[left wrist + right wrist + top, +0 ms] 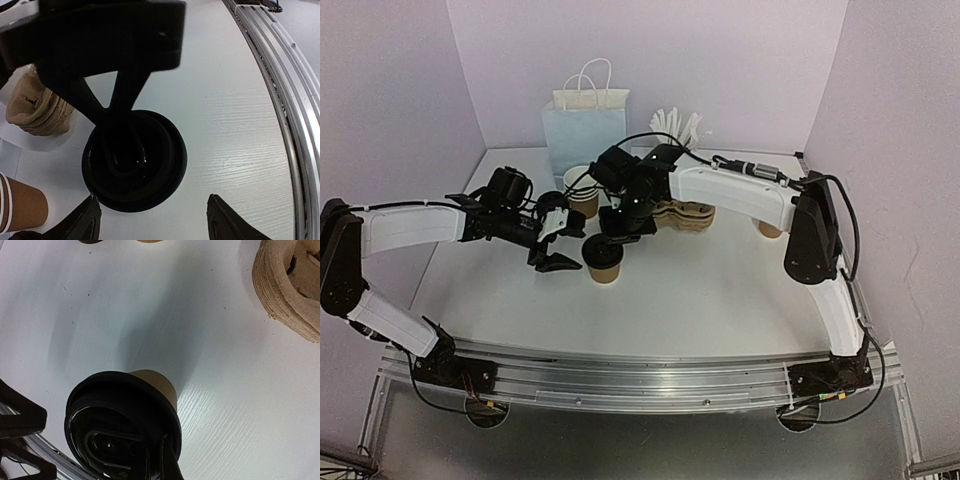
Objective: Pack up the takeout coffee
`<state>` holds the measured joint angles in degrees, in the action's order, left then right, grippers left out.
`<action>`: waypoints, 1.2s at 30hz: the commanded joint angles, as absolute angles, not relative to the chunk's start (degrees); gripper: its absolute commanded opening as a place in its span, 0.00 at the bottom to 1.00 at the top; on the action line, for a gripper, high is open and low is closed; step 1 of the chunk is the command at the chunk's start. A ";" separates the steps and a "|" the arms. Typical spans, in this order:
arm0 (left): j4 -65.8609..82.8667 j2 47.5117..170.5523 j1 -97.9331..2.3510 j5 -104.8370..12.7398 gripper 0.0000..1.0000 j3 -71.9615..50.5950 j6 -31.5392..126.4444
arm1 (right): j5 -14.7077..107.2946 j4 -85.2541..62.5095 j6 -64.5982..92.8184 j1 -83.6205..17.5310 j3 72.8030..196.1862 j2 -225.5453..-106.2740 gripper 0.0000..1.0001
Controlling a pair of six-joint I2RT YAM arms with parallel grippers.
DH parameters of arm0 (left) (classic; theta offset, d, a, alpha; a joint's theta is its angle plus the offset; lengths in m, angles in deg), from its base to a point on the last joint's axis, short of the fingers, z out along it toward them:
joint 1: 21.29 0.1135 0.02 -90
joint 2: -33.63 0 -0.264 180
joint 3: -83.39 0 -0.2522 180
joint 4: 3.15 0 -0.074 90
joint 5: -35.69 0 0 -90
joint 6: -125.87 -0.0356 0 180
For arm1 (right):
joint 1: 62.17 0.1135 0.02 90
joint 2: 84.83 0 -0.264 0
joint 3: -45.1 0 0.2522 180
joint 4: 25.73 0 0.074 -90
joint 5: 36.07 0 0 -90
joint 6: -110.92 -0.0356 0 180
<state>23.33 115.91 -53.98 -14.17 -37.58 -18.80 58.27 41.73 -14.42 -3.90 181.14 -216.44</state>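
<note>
Where the lid [160,165] caps the cup [155,382], its moulded marks are illegible.

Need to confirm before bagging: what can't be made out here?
Lid seating: right end effector covers the lid's back edge in top view; black on black in wrist views.
Far-right cup: top view, mostly behind right arm.
Bag inside: top view, hidden by its front.

The lidded cup [605,263] stood on the table [720,290] in front of an open cup [582,201], the bag [584,130] behind both, stacked trays [686,215] to their right.
</note>
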 commanded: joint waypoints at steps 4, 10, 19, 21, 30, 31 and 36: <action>13.89 115.78 -54.61 -16.51 0.82 -35.29 10.74 | 56.32 45.42 -16.09 -2.74 182.92 -220.19 0.00; 2.98 118.58 -58.10 -21.59 0.90 -39.62 14.05 | 55.75 45.43 -16.67 -2.68 184.55 -221.15 0.00; 2.12 122.63 -58.65 -22.92 0.92 -38.69 11.34 | 55.16 45.34 -16.46 -2.71 185.07 -221.67 0.00; 3.38 123.15 -58.75 -22.48 0.88 -38.61 10.05 | 54.87 45.38 -16.49 -2.71 185.16 -221.67 0.00; 14.70 125.44 -60.33 -22.48 0.70 -39.89 10.12 | 56.88 45.35 -16.92 -2.70 184.75 -219.93 0.00; 14.16 125.44 -60.52 -22.86 0.70 -40.78 11.63 | 57.29 45.36 -17.13 -2.65 184.36 -219.43 0.00; 11.66 125.57 -62.94 -22.80 0.72 -43.94 16.37 | 57.81 45.15 -17.10 -2.02 183.66 -217.60 0.00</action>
